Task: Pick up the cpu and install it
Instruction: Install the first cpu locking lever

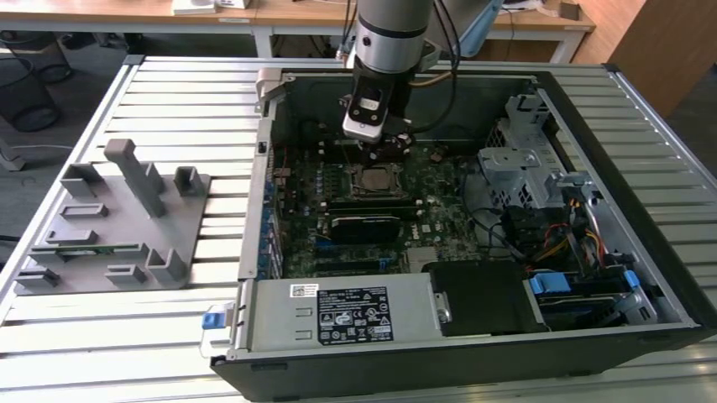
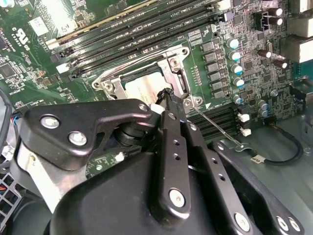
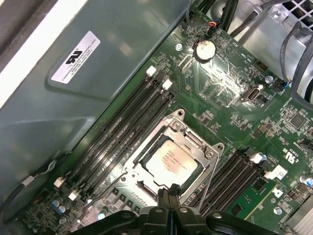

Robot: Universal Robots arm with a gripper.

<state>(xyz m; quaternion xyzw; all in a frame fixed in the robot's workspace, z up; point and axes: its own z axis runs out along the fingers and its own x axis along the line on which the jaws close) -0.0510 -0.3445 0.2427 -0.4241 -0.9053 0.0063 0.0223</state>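
Tool point(image 3: 168, 192) — tips together — hangs over one cpu point(image 3: 172, 162) edge.

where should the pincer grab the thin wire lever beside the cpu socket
Probably at its hooked free end, coming from above: the lever stands raised, slanting up and away from the socket frame, and that bent tip juts clear of it.
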